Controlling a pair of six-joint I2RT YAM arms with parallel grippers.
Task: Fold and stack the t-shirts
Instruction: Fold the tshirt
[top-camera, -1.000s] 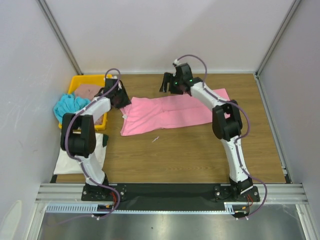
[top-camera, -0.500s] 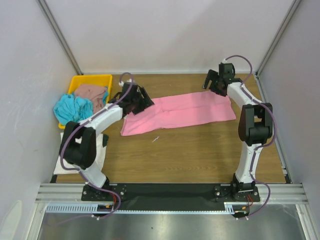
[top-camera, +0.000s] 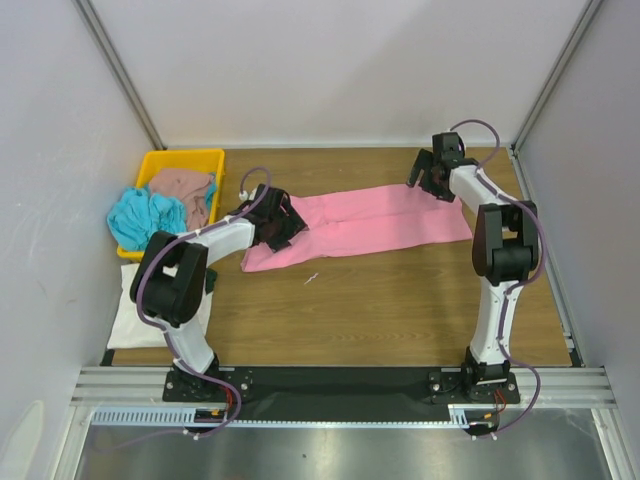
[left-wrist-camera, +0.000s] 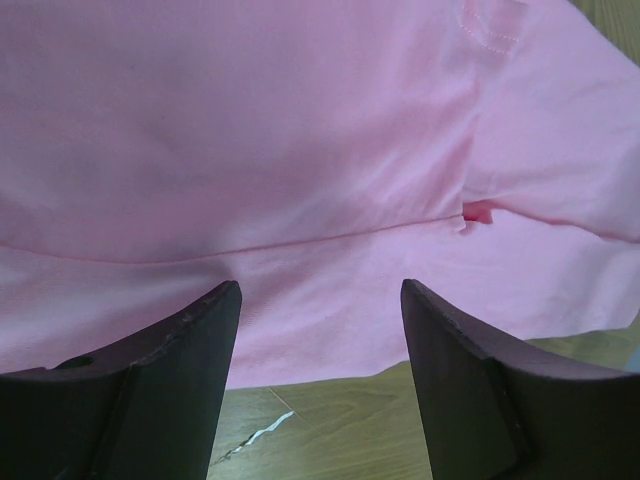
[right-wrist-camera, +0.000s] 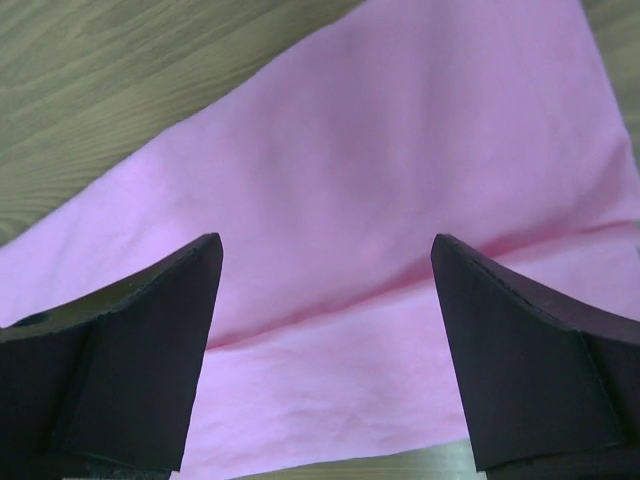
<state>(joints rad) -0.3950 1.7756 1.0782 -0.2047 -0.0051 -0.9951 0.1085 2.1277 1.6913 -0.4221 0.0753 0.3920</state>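
While the bright pink t-shirt (top-camera: 370, 222) lies long and flat across the bench (top-camera: 400, 300), the left pincer (left-wrist-camera: 320, 285) is held open over its left end and the right pincer (right-wrist-camera: 326, 240) open over its right end (nothing is gripped). The turquoise t-shirt (top-camera: 140, 215) and brown-pink t-shirt (top-camera: 182, 183) are heaped in the yellow tray (top-camera: 185, 157).

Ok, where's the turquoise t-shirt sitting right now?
In the top view, the turquoise t-shirt is bunched at the far left, spilling over the left edge of the yellow tray, right beside the brown-pink t-shirt in that tray.
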